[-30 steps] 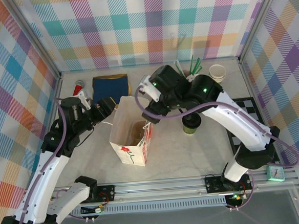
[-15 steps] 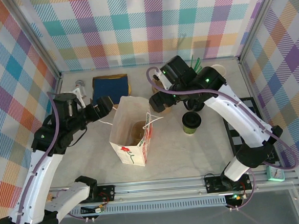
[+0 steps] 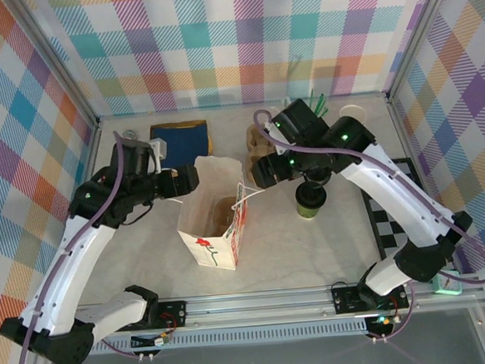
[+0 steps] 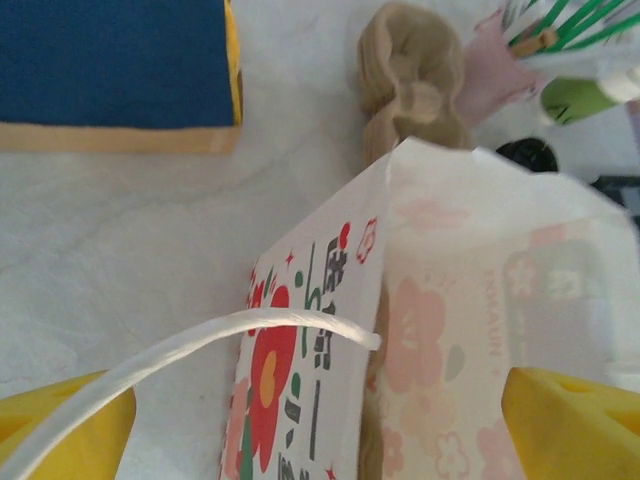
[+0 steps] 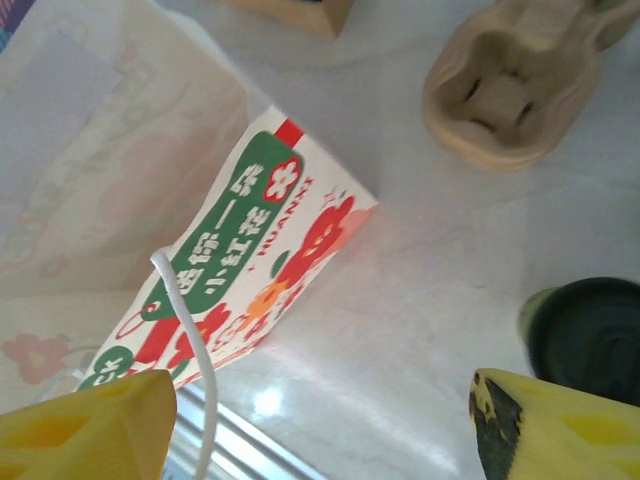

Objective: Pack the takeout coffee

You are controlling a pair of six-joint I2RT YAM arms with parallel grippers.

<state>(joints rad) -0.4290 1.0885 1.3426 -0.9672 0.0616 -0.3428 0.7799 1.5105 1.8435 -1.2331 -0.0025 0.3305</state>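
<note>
plainly, the right gripper [image 5: 320, 425] had its yellow fingers [image 5: 560, 425] spread wide on nothing, the bag's [image 5: 250, 230] white cord handle [image 5: 185, 330] running past one. the left gripper [image 4: 320, 425] gaped likewise over the bag's rim. the cup [image 3: 311, 200] stood upright just right of the bag, near the right gripper. it looked light, its thin paper wall crushable and its glossy black lid [image 5: 590, 335] slippery; a gentle hold round the green body seemed best. a rough moulded pulp carrier [image 5: 510, 90] lay behind.
</note>
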